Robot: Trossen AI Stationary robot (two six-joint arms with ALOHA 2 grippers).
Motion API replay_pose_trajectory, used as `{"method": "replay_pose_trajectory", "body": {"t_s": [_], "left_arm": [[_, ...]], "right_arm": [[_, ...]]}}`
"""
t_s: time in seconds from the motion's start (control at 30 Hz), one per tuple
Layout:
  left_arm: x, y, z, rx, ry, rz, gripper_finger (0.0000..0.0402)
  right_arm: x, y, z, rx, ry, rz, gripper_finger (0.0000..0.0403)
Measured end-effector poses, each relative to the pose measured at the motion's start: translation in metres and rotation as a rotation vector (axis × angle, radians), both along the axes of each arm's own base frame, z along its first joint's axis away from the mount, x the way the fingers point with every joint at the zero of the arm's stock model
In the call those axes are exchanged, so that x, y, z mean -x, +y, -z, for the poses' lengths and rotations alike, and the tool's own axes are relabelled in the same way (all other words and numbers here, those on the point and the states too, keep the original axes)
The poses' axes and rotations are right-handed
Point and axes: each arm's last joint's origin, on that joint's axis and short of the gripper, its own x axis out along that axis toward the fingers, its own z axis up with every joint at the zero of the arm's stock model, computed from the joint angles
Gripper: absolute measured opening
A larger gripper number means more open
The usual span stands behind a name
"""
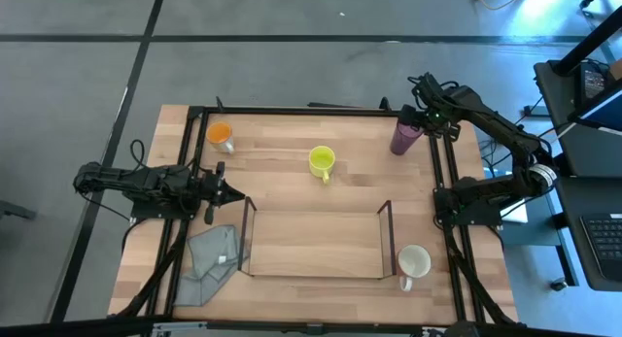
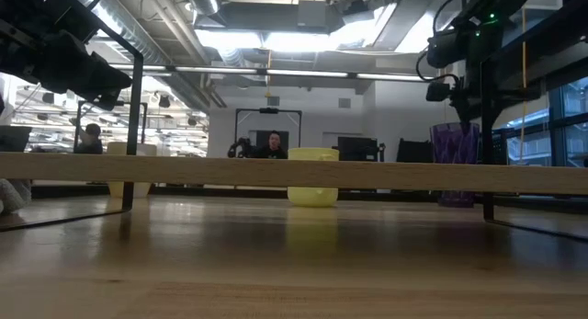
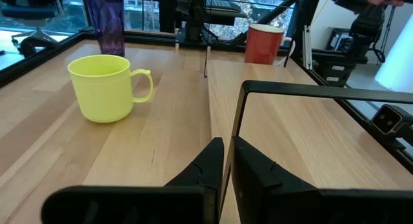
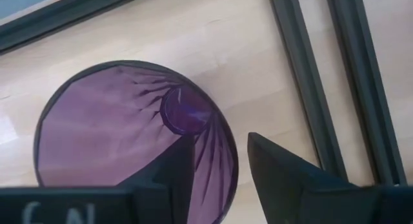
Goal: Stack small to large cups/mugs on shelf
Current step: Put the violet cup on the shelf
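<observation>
Right pincer (image 4: 216, 161) straddles purple tumbler (image 4: 122, 130) rim, spread; left pincer (image 3: 227, 161) pressed together.

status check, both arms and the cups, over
Right gripper open over purple tumbler rim. Left gripper shut, beside shelf. Shelf holds no cups.

Purple tumbler (image 1: 404, 138), yellow mug (image 1: 322, 162), orange cup (image 1: 221, 135), white mug (image 1: 414, 262) (all outside) ring empty shelf (image 1: 249, 242).
</observation>
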Motion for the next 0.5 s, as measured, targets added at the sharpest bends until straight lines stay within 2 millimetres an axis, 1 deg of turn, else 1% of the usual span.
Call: {"method": "replay_pose_trajectory", "body": {"t_s": [0.5], "left_arm": [[0.0000, -0.0002, 0.0000, -0.001, 0.000, 0.006, 0.0025]], "right_arm": [[0.0015, 0.0006, 0.0002, 0.007, 0.040, -0.013, 0.0145]]}}
